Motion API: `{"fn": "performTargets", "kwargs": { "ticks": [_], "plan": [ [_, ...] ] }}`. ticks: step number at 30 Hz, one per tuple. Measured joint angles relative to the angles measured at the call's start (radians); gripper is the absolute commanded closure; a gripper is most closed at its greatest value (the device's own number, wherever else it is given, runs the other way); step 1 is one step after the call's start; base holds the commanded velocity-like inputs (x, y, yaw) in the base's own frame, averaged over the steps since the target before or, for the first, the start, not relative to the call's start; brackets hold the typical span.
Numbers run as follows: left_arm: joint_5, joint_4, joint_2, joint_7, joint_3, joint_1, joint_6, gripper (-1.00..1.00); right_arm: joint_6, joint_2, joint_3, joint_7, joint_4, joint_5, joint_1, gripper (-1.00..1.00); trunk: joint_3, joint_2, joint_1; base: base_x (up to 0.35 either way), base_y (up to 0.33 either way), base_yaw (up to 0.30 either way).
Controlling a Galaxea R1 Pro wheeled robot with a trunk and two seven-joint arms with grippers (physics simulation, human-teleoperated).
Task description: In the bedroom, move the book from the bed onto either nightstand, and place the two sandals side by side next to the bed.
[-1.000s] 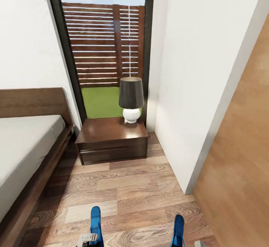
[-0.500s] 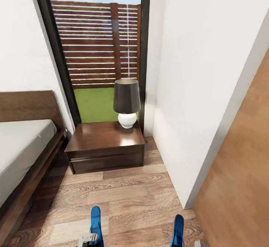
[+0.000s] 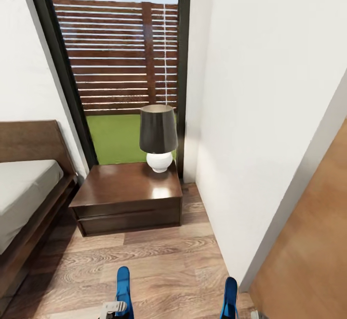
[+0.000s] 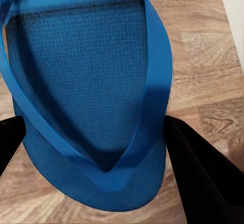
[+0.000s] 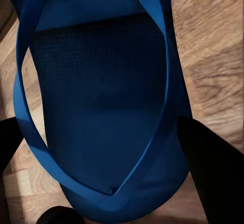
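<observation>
We carried one blue sandal in each tool. In the left wrist view, the left tool [image 4: 104,148] had its dark fingers [image 4: 203,176] pressed against both edges of the left sandal [image 4: 86,82], pinching it above the plank floor [image 4: 203,56]. The right tool [image 5: 109,158] pinched the right sandal [image 5: 96,92] in the same way.

From the head view, both sandals stood on edge at the lower rim, well apart from each other. Ahead stood the nightstand [image 3: 126,189] with a lamp [image 3: 157,137] at its far right corner. The bed [image 3: 24,189] lay just beside it on our left, and a white wall [image 3: 260,116] stood close on our right. We could not see the book.

We judged the passage between bed and wall tight, so a careless turn of the base could have knocked a sandal against the wall. Released from this height, the sandals might also have landed crooked, or too far apart to count as side by side.
</observation>
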Motion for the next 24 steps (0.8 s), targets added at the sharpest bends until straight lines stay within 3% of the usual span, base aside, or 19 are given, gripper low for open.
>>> {"fn": "performTargets", "kwargs": {
  "ticks": [15,24],
  "plan": [
    [0.000,0.000,0.000,0.000,0.000,0.000,0.000,1.00,0.000,0.000,-0.001,0.000,0.000,0.000,0.000,1.00,0.000,0.000,0.000,0.013,-0.004,0.287],
    [0.000,0.000,0.000,0.000,0.000,0.000,-0.001,1.00,0.000,0.000,-0.002,0.000,0.001,0.001,0.000,1.00,0.000,0.000,0.000,0.142,0.000,0.293]
  ]
}}
